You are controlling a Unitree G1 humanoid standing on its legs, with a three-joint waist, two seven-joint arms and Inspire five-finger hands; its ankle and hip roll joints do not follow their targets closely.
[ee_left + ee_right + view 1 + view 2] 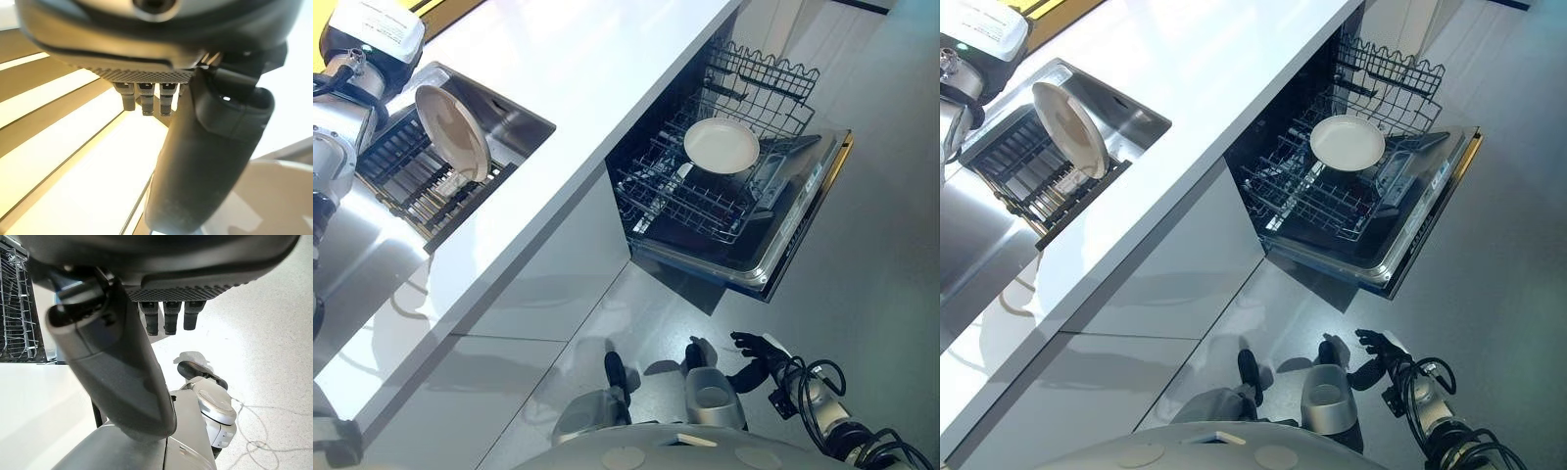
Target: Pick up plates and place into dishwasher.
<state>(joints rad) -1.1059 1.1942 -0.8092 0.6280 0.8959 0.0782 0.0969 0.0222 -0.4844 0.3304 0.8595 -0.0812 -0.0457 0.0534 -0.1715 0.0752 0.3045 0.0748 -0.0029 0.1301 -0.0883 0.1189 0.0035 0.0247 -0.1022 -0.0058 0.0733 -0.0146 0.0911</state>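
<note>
Low by the floor, the right hand (759, 357) hangs with fingers relaxed, holding nothing. Left hand (205, 161) seems likewise empty, partly cut off. Two plates: one (722, 145) in the dishwasher rack (705, 201), one (453, 131) upright in the sink rack (416, 186).

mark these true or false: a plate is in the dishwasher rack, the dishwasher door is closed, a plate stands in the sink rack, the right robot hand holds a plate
1. A plate lies in the dishwasher rack. True.
2. The dishwasher door is closed. False: it is open, folded down, with the rack pulled out over it.
3. A second plate stands on edge in the sink rack. True.
4. The right robot hand holds a plate. False: it hangs low over the floor, fingers relaxed, holding nothing.
</note>
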